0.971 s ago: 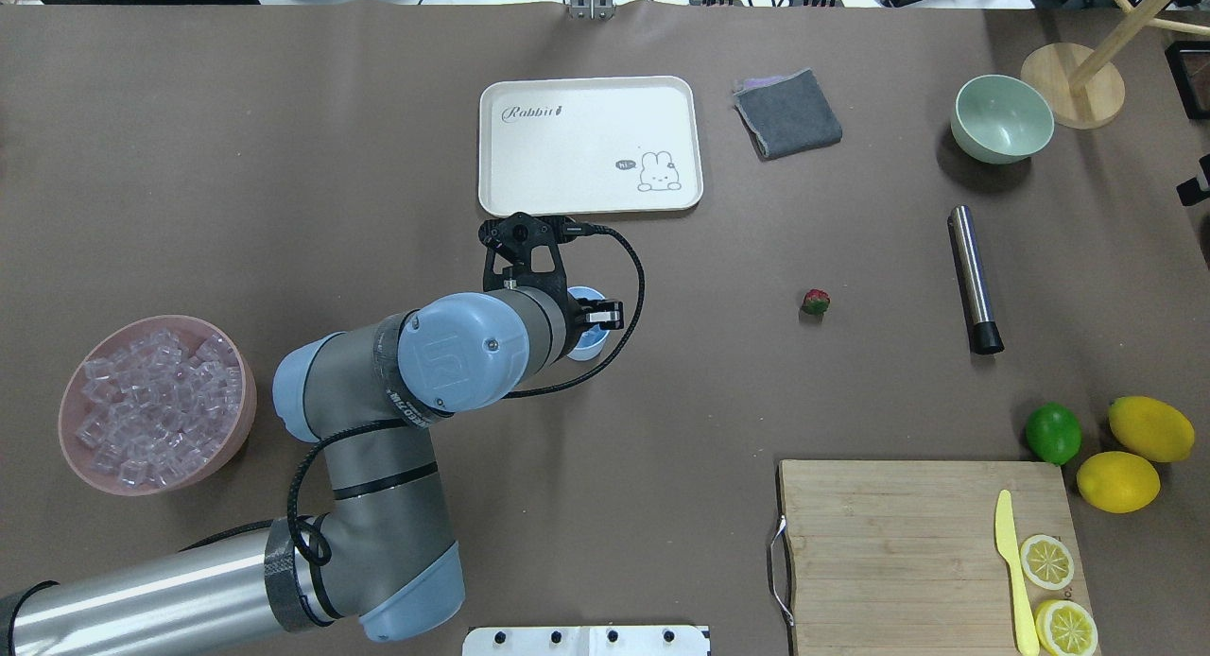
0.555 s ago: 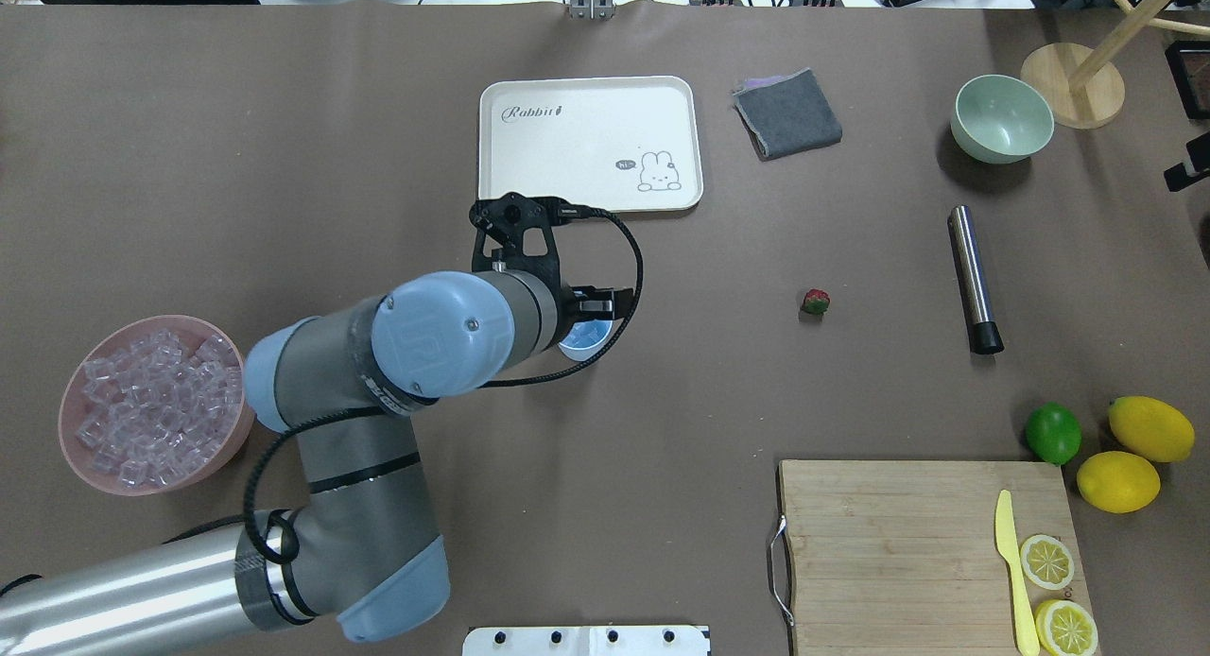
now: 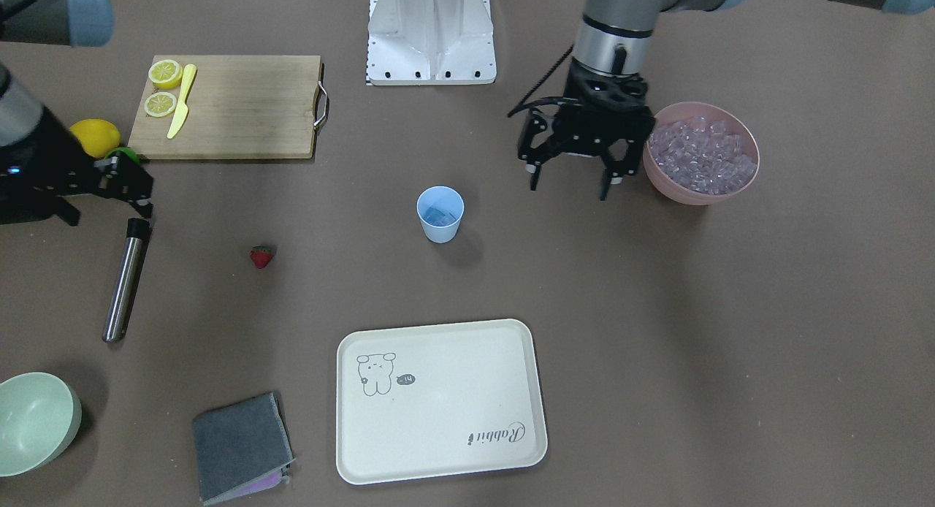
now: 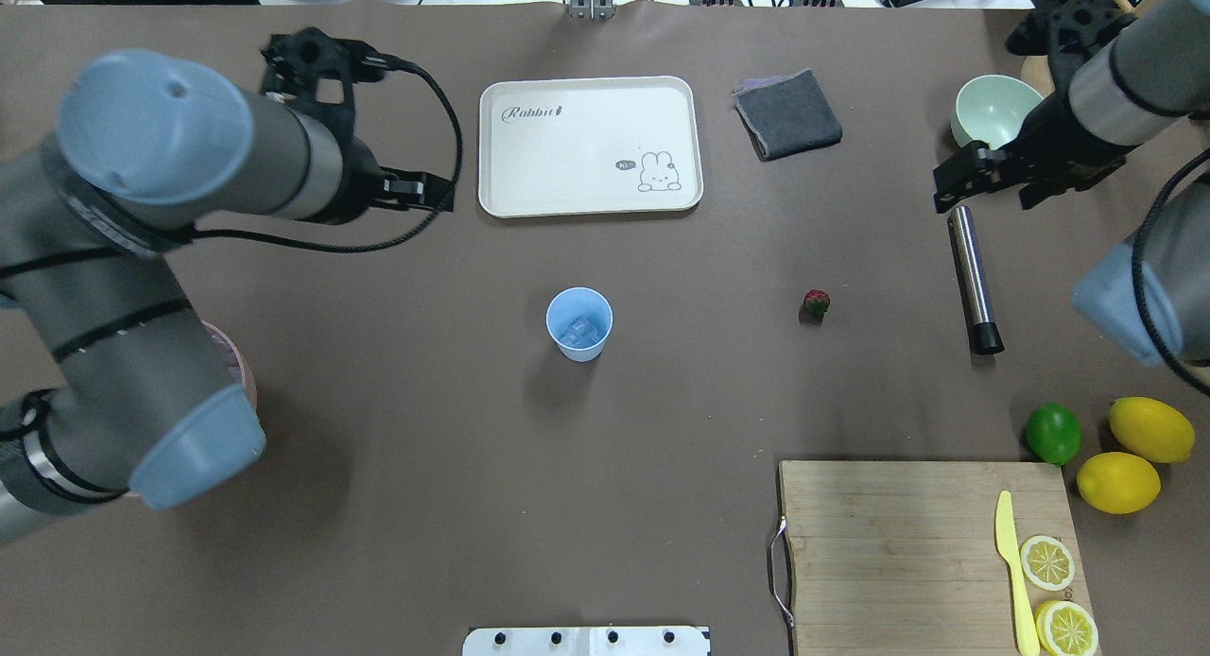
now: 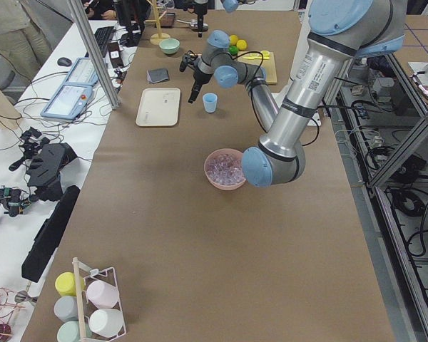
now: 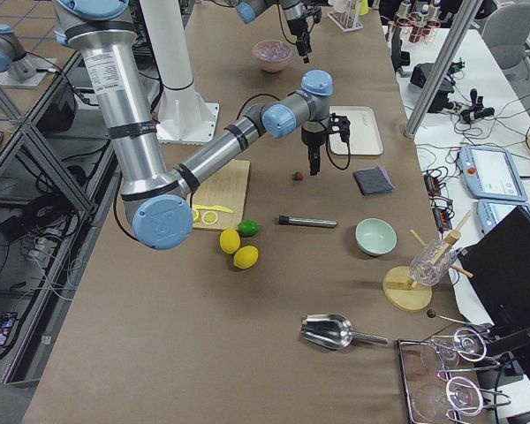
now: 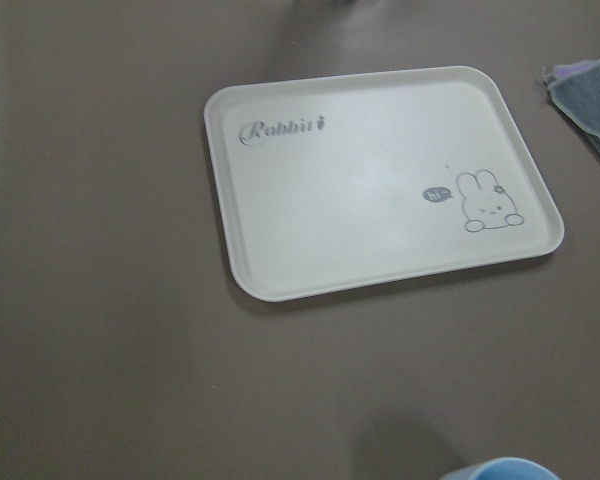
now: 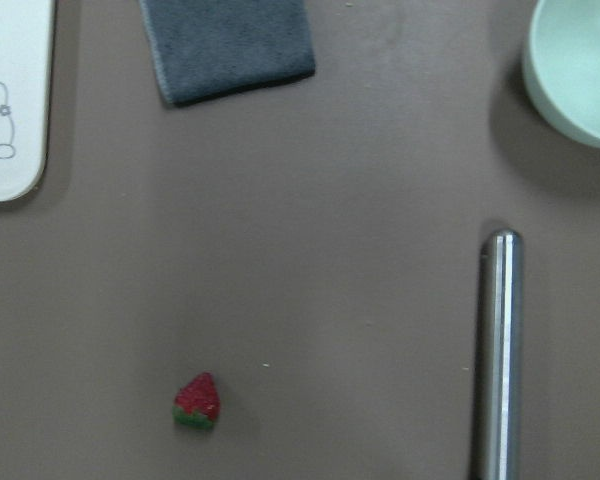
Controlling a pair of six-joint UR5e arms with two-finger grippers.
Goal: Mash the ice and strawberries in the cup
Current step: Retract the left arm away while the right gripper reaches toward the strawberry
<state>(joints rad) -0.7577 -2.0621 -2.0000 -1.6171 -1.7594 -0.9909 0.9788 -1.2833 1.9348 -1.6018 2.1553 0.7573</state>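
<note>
Standing upright mid-table, the cup (image 3: pixel 440 231) holds ice (image 3: pixel 439 215); strawberry (image 3: pixel 261 256) lies apart.

One cup (image 4: pixel 579 323), one strawberry (image 4: pixel 816 302), two bowls (image 3: pixel 33 419) (image 3: pixel 687 195), two lemons (image 4: pixel 1150 429) (image 4: pixel 1117 482), one lime (image 4: pixel 1053 433), one tray (image 4: pixel 591 146)

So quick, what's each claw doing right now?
Left gripper: open, holding nothing.
Right gripper: open, holding nothing.

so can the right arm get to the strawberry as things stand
Probably yes. The strawberry lies alone on bare table. The right gripper hangs open near the metal rod, off to one side, with nothing standing between gripper and fruit.
</note>
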